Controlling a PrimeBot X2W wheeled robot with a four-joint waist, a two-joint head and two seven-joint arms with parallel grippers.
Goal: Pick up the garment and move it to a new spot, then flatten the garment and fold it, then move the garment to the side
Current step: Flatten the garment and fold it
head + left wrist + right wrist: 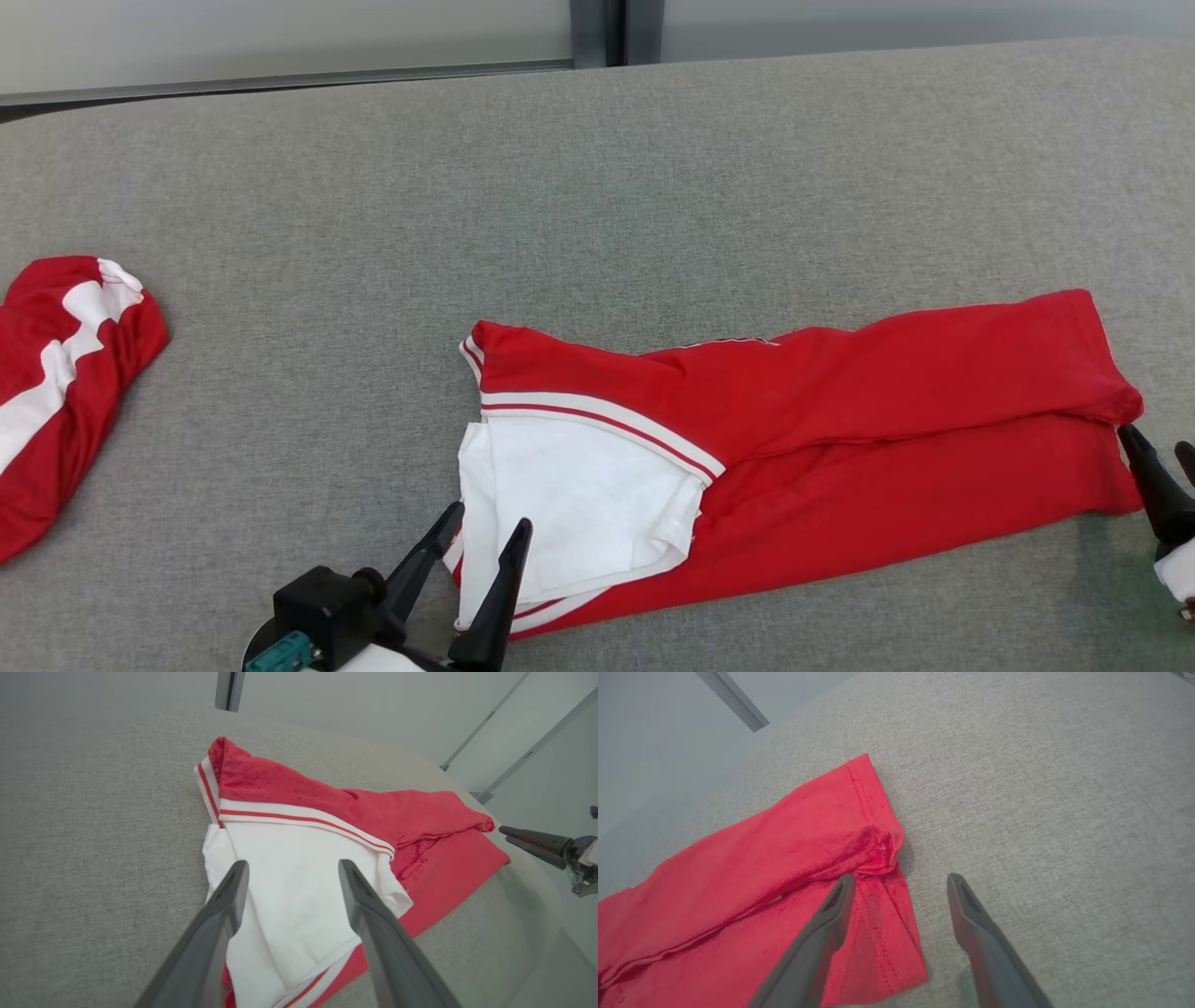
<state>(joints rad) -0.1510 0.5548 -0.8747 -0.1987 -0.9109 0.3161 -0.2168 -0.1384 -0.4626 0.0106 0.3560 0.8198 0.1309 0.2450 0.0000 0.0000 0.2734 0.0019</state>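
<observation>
The garment (840,448) is laid on the tabletop (653,187) — left end effector (488,516) spread at its white end, right end effector (1155,441) spread at its hem.

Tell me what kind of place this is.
Probably a lab or test bench for garment folding: a wide grey fabric-covered table, plain pale wall panels with a metal post behind it, and a red-and-white garment laid out, with a second garment bunched at the left.
</observation>
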